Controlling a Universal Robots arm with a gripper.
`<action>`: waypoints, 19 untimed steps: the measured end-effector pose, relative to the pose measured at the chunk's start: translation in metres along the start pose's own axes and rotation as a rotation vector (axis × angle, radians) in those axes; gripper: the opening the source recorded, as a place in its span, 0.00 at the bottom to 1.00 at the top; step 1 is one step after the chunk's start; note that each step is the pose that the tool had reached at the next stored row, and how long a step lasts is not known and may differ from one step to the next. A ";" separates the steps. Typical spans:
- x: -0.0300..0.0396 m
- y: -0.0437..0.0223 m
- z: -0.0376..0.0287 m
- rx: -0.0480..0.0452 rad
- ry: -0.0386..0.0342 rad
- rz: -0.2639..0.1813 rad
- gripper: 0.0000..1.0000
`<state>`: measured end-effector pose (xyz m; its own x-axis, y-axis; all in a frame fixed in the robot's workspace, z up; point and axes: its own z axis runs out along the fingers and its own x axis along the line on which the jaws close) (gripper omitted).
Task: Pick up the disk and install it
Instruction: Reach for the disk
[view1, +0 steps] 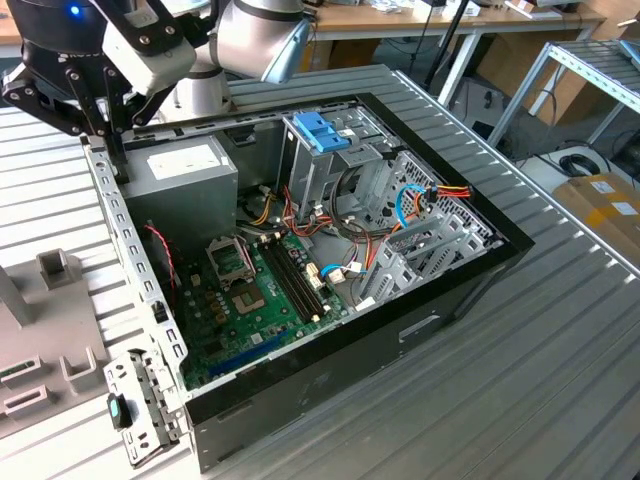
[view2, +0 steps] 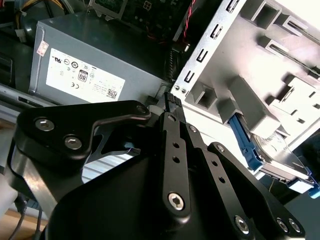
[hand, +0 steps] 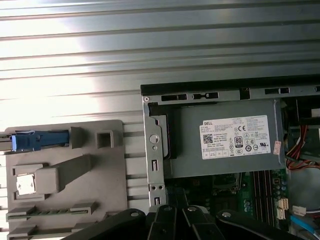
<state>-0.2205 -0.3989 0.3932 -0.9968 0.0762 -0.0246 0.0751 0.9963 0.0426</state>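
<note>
Gripper (view2: 172, 100) jaws pressed together, empty, above case wall (view1: 135, 260); disk (hand: 37, 140) sits apart in tray (hand: 115, 175); risk: descent clips wall; shut jaws would knock disk.

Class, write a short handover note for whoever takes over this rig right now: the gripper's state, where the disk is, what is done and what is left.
Gripper: shut and holding nothing. It hangs at the corner of the open computer case, by the power supply.
Disk: lying in the grey holder tray beside the case. It is outside the case and apart from the gripper.
Done: nothing that shows. The disk has not been picked up.
Left: both the pickup and the install.
</note>
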 end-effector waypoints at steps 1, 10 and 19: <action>0.0006 0.0000 0.0000 0.0000 0.0000 0.000 0.10; 0.0052 -0.0004 -0.0001 0.0000 0.0000 0.000 0.10; 0.0113 -0.0009 -0.0003 0.0000 0.0000 0.000 0.10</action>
<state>-0.2319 -0.3989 0.3932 -0.9968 0.0762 -0.0246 0.0751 0.9963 0.0426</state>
